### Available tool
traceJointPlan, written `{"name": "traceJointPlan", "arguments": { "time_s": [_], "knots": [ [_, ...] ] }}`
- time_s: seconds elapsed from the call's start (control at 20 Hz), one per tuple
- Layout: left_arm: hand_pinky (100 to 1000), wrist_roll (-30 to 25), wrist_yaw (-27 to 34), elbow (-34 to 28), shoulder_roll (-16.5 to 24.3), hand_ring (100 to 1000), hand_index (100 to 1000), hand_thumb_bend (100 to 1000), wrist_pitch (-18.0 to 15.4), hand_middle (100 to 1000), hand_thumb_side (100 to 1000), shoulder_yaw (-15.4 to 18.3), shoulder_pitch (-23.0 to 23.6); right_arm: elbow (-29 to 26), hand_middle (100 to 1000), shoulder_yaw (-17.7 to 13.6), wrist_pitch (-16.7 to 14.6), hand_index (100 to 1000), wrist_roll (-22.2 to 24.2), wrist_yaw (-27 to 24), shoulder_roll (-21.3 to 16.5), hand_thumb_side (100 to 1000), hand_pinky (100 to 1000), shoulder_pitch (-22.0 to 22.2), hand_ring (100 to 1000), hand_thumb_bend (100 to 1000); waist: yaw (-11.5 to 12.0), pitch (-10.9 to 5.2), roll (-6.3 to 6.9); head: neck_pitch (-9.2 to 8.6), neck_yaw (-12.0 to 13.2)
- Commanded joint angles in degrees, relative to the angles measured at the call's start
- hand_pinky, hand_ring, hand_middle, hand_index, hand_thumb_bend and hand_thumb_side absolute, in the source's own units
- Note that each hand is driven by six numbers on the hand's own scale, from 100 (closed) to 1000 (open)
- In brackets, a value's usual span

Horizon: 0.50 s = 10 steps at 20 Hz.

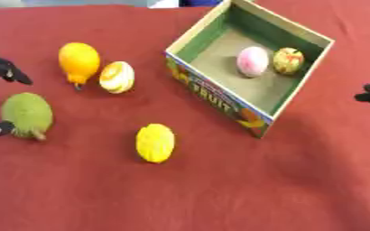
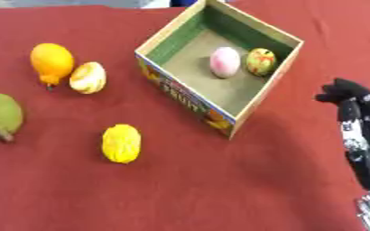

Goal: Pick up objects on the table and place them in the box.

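L hand (image 1: 5, 68): at left edge, black fingers above and below the green fruit (image 1: 27, 114), spread around it; lower finger touches it, not closed on it.
R hand (image 2: 360, 131): at right edge beside the box, holds nothing; fingers open or curled, cannot tell.
Box (image 1: 194, 39): 1, open top, word "FRUIT" on front wall.
In box: 2 things, 1 pink egg shape (image 1: 253, 61), 1 yellow-green-red fruit (image 1: 289, 60), just beside each other.
On red cloth (image 1: 219, 189): 4 things, i.e. green fruit, 1 orange pear shape (image 1: 78, 60), 1 yellow-white striped fruit (image 1: 117, 77) touching it, 1 yellow bumpy fruit (image 1: 155, 142) nearer the camera, apart.
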Motion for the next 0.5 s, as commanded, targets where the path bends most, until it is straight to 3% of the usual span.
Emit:
{"name": "traceJointPlan", "arguments": {
  "time_s": [0.05,0.5],
  "knots": [
    [842,-0.61,-1.00,2.04,0.46,803,866,313,0.33,769,100,0.37,-1.23,-0.84,712,-0.27,0.15,831,0.17,-0.41,-0.49,734,845,-0.23,709,100,-0.10,-1.03,-0.01,-0.27,0.31],
    [848,-2.29,0.84,4.76,-0.82,808,866,316,0.79,772,100,0.35,-1.85,-0.84,707,-0.31,0.48,830,0.21,-0.67,0.21,737,844,-0.44,704,100,-0.26,-0.71,-0.25,-0.52,0.54]
  ]
}}
